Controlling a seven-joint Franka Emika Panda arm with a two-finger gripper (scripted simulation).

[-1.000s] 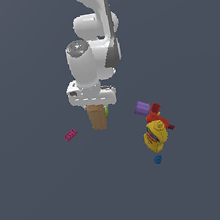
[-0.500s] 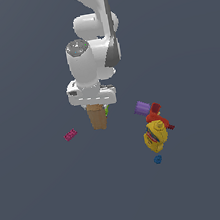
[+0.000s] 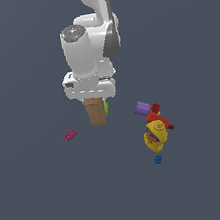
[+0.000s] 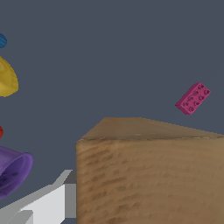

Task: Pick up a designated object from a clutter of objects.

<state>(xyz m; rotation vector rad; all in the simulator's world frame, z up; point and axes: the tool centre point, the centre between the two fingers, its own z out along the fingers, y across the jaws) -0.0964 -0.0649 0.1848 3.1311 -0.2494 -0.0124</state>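
Observation:
The tan-brown box (image 3: 96, 112) hangs upright right under my gripper (image 3: 94, 103), which is shut on its top. In the wrist view the box (image 4: 148, 175) fills the near part of the picture, and one white finger (image 4: 48, 203) shows against its side. The box's lower end sits a little above the floor. A small lime-green cylinder (image 3: 106, 107) peeks out from behind the box on the exterior view's right.
A magenta brick (image 3: 70, 135) lies to the exterior view's left of the box and also shows in the wrist view (image 4: 193, 98). On the exterior view's right are a purple cylinder (image 3: 142, 107), a red piece (image 3: 157, 111), a yellow toy (image 3: 155, 135) and a tiny blue piece (image 3: 158, 159).
My hand has risen slightly and the brown box has risen with it. The other items have not moved.

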